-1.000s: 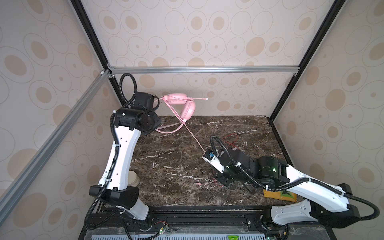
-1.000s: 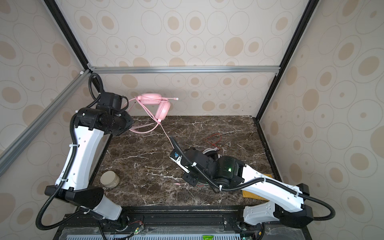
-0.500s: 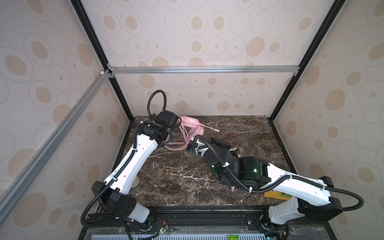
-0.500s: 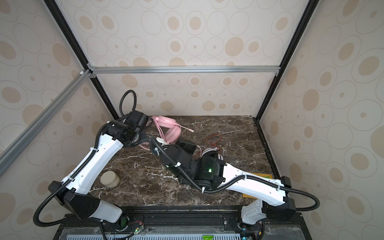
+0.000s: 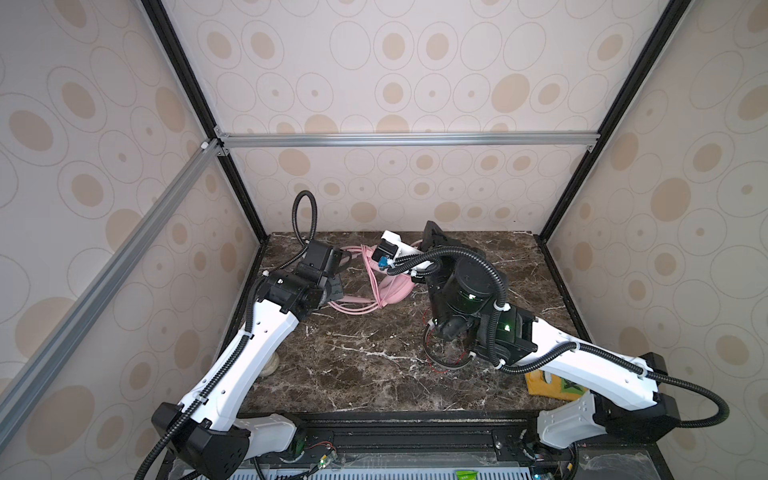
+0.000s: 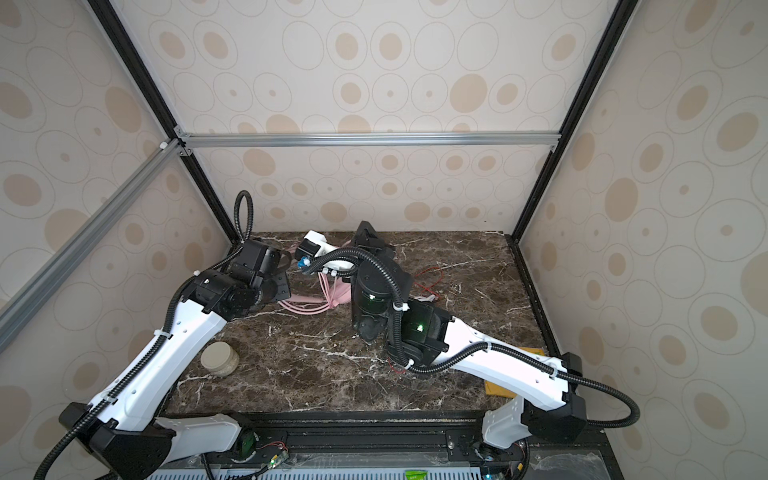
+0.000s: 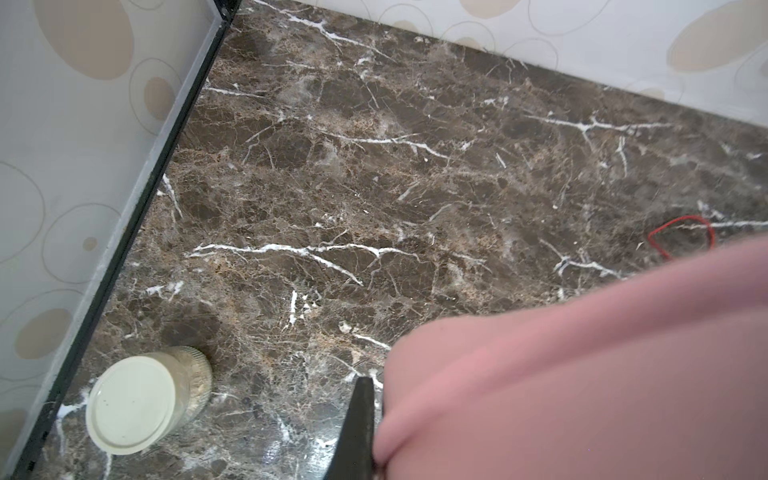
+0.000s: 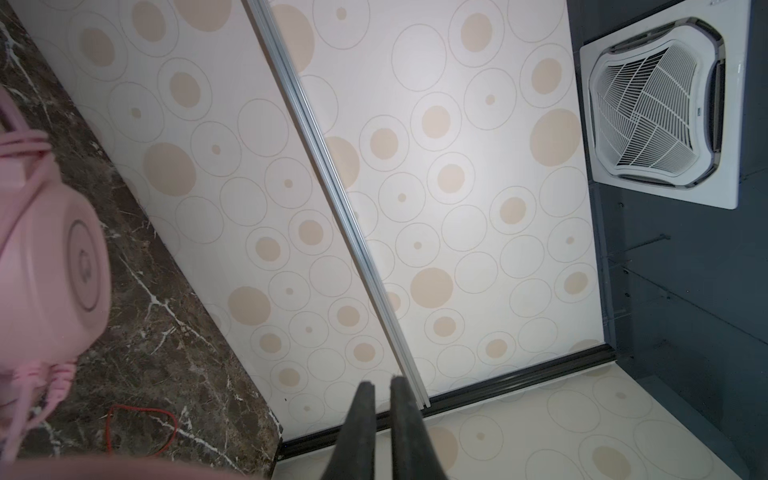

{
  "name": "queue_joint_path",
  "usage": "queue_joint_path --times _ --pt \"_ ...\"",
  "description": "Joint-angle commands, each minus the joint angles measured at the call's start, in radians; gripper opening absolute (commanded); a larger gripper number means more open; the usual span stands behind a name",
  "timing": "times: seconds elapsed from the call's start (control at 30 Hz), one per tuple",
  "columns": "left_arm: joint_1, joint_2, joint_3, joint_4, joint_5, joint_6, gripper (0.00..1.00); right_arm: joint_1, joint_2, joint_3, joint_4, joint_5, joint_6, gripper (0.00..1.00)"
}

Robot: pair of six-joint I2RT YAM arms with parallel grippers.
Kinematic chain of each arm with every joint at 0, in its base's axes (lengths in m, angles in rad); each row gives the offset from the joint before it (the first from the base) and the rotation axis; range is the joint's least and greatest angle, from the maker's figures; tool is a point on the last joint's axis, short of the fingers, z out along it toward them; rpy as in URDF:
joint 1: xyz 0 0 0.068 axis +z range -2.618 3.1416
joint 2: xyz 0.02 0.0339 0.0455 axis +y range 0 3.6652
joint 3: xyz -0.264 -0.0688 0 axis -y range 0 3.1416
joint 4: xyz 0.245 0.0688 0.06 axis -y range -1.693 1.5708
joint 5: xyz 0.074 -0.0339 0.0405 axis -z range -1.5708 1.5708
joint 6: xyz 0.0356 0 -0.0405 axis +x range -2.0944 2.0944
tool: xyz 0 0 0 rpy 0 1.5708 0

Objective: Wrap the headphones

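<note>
Headphones, pink set (image 5: 394,289): held up above the counter (image 5: 374,374) toward its back left corner, between the two wrists in both top views. Its pink cable (image 5: 357,309) is looped around it, and several strands cross over the headset body. In the right wrist view one round ear cup (image 8: 45,266) hangs above the marble with cable strands bunched against it.

Left gripper (image 5: 338,272): at the back left corner, closed. The left wrist view shows only one black finger (image 7: 357,428), pressed against pink padding that fills the near part of that view. The grip is on the pink set. The second finger is hidden.

Right gripper (image 8: 382,399): above the back edge, fingers aimed up at the rear wall. Its jaws stand narrowly apart with a thin slit of wall showing between them and nothing held.

Headphones, white-and-black set (image 5: 444,365): on the counter right of centre, largely covered by the right arm. A silver headband arc shows beneath the arm in a top view. Its thin red cable (image 6: 428,276) trails loose toward the back right.

Other items: a jar (image 6: 220,358) with a cream lid stands at the left edge toward the front, apart from both headsets. A yellow packet (image 5: 548,384) lies at the front right corner, partly under the right arm.
</note>
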Motion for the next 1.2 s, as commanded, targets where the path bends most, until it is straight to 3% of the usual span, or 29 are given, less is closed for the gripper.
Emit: queue_joint_path --times 0.0,0.07,0.13,0.27,0.5,0.83,1.17 --pt "-0.014 -0.032 -0.041 0.048 0.074 0.106 0.00 -0.012 -0.029 0.036 -0.004 -0.067 0.039 0.16" --pt "-0.026 -0.058 -0.073 0.086 0.158 0.136 0.00 -0.018 -0.041 0.050 -0.125 -0.127 0.152 0.18" --pt "-0.046 -0.069 -0.089 0.105 0.216 0.158 0.00 -0.024 -0.049 0.075 -0.278 -0.204 0.281 0.11" --pt "-0.114 -0.055 -0.085 0.091 0.235 0.159 0.00 -0.051 -0.037 0.139 -0.477 -0.324 0.475 0.00" --pt "-0.212 -0.066 -0.078 0.097 0.268 0.157 0.00 -0.140 -0.018 0.151 -0.595 -0.462 0.643 0.00" --pt "-0.294 -0.090 -0.083 0.103 0.256 0.151 0.00 -0.434 0.061 0.203 -0.741 -0.686 0.911 0.00" --pt "-0.342 -0.098 -0.031 0.095 0.261 0.165 0.00 -0.645 0.164 0.161 -0.837 -1.080 1.161 0.01"
